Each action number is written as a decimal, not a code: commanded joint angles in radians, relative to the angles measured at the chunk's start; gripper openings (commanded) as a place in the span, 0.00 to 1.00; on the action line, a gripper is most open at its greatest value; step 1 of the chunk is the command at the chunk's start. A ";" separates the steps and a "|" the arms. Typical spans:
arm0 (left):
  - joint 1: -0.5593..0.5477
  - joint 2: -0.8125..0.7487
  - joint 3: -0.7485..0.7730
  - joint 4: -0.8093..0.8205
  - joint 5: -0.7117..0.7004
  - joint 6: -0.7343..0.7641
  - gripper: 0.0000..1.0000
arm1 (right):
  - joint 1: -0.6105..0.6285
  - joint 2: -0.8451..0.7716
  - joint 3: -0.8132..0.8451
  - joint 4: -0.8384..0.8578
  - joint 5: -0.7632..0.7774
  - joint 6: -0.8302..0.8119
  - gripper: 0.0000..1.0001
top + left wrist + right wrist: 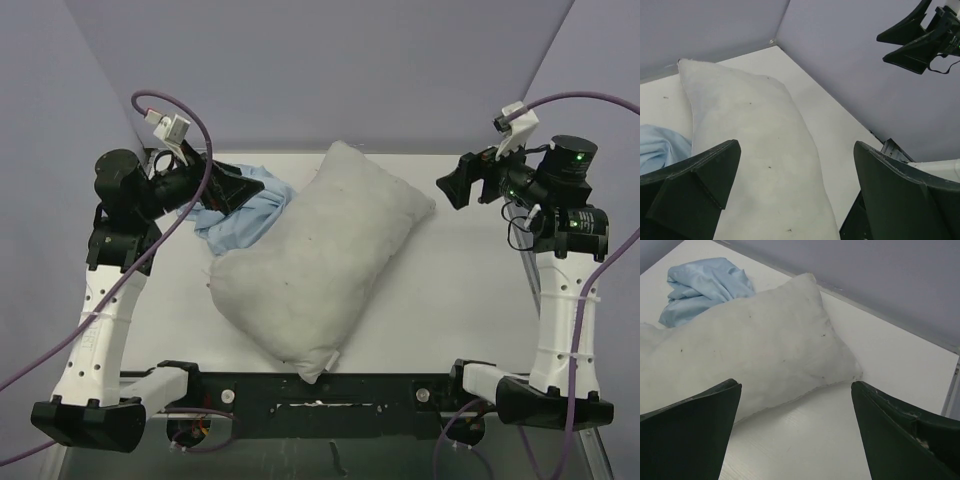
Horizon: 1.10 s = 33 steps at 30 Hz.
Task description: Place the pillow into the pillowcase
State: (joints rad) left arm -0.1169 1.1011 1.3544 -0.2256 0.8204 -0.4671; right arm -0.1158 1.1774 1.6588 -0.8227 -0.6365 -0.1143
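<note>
While the pillow (pixel 320 265) lies outside the crumpled pillowcase (pixel 240 222), left pincer (pixel 796 150) and right pincer (pixel 796 385) hover spread, empty; next, probably, find the case's opening.

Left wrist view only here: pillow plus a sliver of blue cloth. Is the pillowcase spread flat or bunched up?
Observer: Bunched. The pillowcase is a crumpled heap at the far left of the table, touching the pillow.
Operator: And the right arm?
Observer: The right gripper hangs near the pillow's far right corner, fingers open, empty.
Operator: How does the pillow lie?
Observer: Diagonally, one corner at the table's near edge.
</note>
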 commanded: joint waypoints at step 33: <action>-0.285 0.345 -0.255 -0.141 -0.472 0.077 0.64 | -0.076 -0.180 -0.757 0.166 -0.619 -0.339 0.98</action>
State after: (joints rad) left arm -0.3023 1.2892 0.9878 -0.4583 0.3935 -0.4076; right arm -0.2039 1.0401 0.8963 -0.7105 -1.1629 -0.3687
